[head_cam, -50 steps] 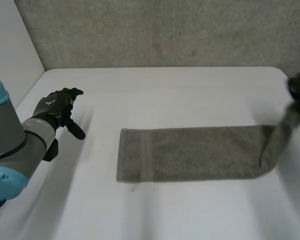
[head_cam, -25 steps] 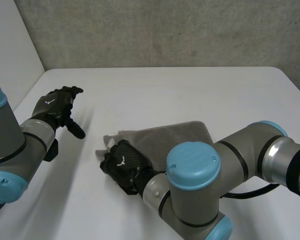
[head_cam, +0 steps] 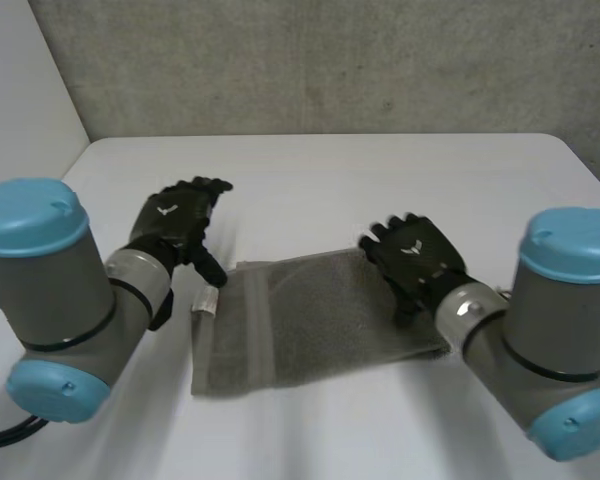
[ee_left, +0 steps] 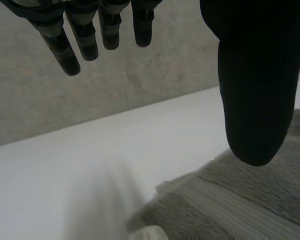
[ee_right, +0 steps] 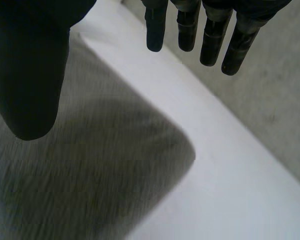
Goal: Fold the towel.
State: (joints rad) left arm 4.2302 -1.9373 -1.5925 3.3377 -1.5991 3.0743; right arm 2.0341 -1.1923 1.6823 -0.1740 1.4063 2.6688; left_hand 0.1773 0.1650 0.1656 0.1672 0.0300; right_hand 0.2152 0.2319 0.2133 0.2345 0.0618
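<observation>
A white table (head_cam: 380, 170) stands before a rough grey wall (head_cam: 330, 60); the grey-green towel (head_cam: 310, 320) lies folded near the middle of the table, a stitched band running across it close to its left end; a small white tag (head_cam: 208, 300) sticks out at that end's far corner

The left hand (head_cam: 175, 222) hovers over bare table just beside that corner; in its wrist view its fingers (ee_left: 87, 30) are straight and spread well apart from the thumb (ee_left: 250, 75), holding nothing, with stacked edges of the towel (ee_left: 270, 200) below the thumb

The right hand (head_cam: 412, 255) is over the towel's far right part; its fingers (ee_right: 210, 35) are likewise straight and apart from the thumb (ee_right: 30, 75), empty; under its palm a rounded corner of the towel (ee_right: 90, 165) meets the white table (ee_right: 240, 190); whether the palm touches the cloth cannot be told

In the head view the right forearm (head_cam: 480, 320) hides the towel's near right corner; both arms are cut off at the frame's side edges
</observation>
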